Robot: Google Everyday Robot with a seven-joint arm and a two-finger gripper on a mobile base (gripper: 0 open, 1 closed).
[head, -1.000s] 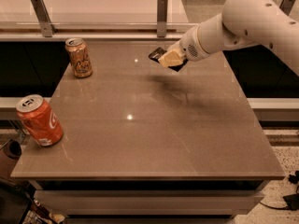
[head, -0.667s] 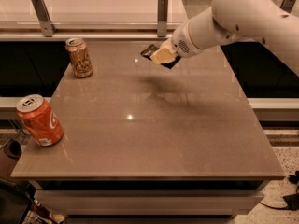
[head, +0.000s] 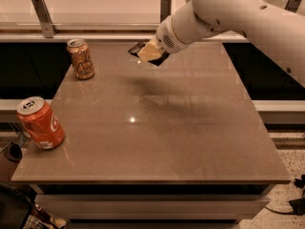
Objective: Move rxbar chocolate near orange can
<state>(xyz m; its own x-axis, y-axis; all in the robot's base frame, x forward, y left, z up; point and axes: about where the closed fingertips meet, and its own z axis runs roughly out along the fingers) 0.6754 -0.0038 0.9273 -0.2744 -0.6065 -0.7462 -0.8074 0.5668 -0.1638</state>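
The orange can stands upright at the table's far left, golden-tan with a dark emblem and silver top. My gripper hangs above the far middle of the table, to the right of that can, and is shut on the rxbar chocolate, a flat black bar whose ends stick out on both sides of the tan fingers. The bar is held in the air, clear of the table top. My white arm reaches in from the upper right.
A bright red can with white script stands at the table's near left edge. The brown table top spreads below. A rail with metal posts runs behind the table's far edge.
My gripper has carried the black bar leftward above the table, closer to the golden-tan can. Both cans have stayed where they were.
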